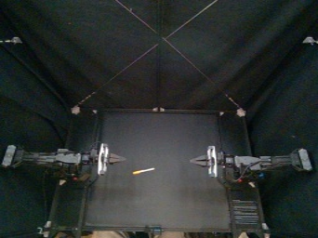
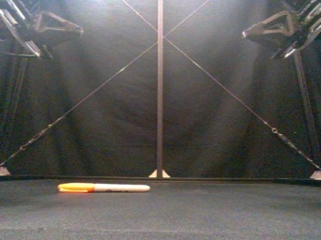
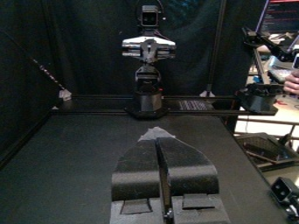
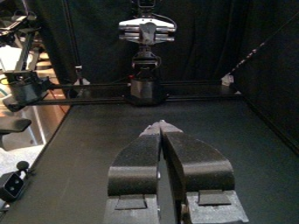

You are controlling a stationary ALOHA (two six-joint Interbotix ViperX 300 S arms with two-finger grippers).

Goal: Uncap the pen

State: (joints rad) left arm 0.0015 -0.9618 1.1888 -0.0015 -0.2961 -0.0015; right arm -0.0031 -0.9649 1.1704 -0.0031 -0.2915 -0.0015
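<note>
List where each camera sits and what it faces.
Top: high above, looking down on the table, pen, left gripper and right gripper.
Front: at the table's front edge, looking level past the pen; both grippers in the upper corners.
Left wrist: behind its shut gripper, facing the right arm.
Right wrist: likewise, behind its shut gripper, facing the left arm.
Top and front share the pen.
</note>
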